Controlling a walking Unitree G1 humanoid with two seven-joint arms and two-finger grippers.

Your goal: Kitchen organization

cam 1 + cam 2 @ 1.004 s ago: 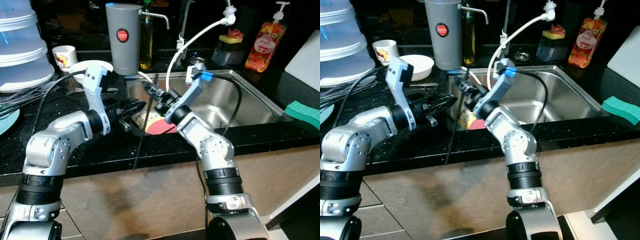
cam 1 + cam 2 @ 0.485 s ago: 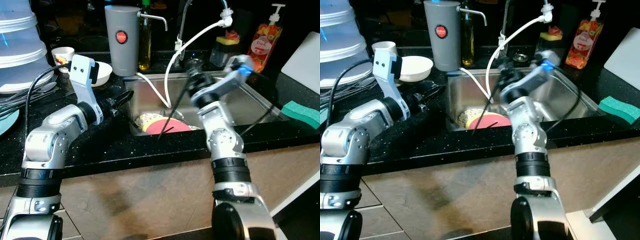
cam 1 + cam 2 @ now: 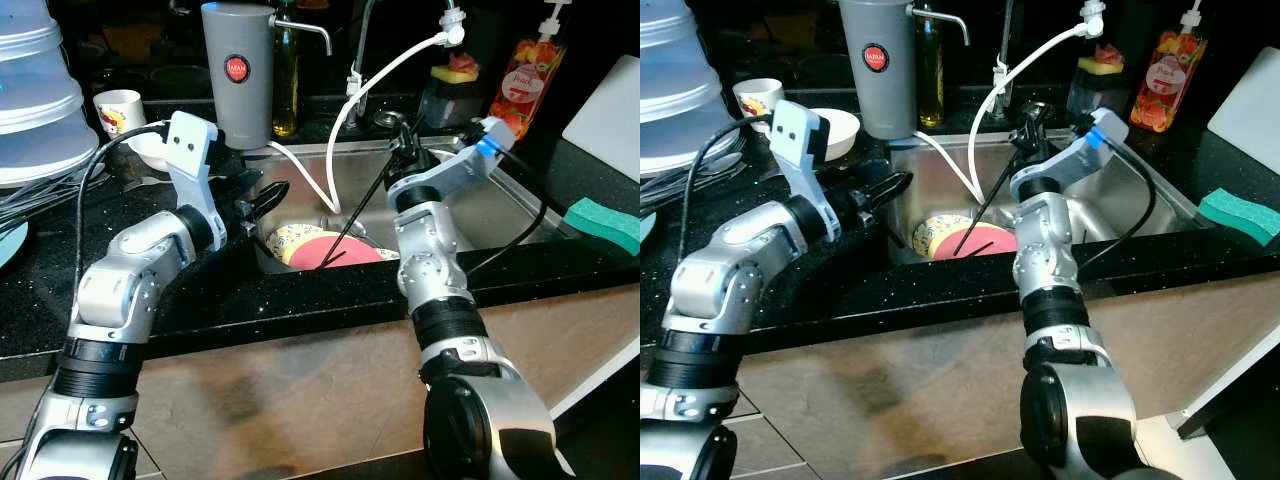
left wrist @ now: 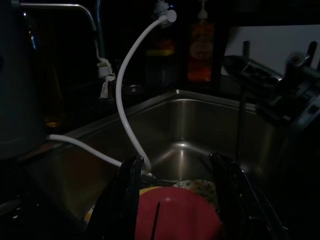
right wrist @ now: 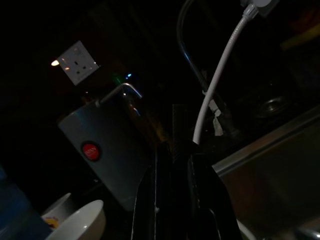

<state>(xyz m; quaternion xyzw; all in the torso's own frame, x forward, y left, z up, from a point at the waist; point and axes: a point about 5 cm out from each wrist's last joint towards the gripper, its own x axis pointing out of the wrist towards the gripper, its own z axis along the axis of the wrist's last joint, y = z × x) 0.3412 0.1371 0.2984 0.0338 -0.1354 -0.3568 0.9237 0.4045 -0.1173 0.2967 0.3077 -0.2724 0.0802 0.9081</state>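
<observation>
My right gripper (image 3: pixel 402 138) is raised over the middle of the steel sink (image 3: pixel 510 200), shut on a thin black stick (image 3: pixel 362 205). The stick slants down to the left, its lower tip near a red plate (image 3: pixel 330 250) lying in the sink. A patterned dish (image 3: pixel 284 238) lies under the plate's left side. In the right wrist view the fingers (image 5: pixel 149 190) pinch the stick (image 5: pixel 176 130). My left gripper (image 3: pixel 262 196) hovers at the sink's left rim, open and holding nothing. The left wrist view looks between its fingers (image 4: pixel 131 175) at the red plate (image 4: pixel 175 220).
A grey dispenser (image 3: pixel 238 75) stands behind the sink's left corner, and a white hose (image 3: pixel 385 85) arcs from the tap into the basin. A white bowl (image 3: pixel 148 150), a cup (image 3: pixel 118 110) and stacked containers (image 3: pixel 35 110) are at left. A soap bottle (image 3: pixel 530 75) and a green sponge (image 3: pixel 605 225) are at right.
My right gripper has swung up and rightward from beside the left gripper, carrying the stick. The left gripper drew back to the counter, then came forward again to the sink's rim.
</observation>
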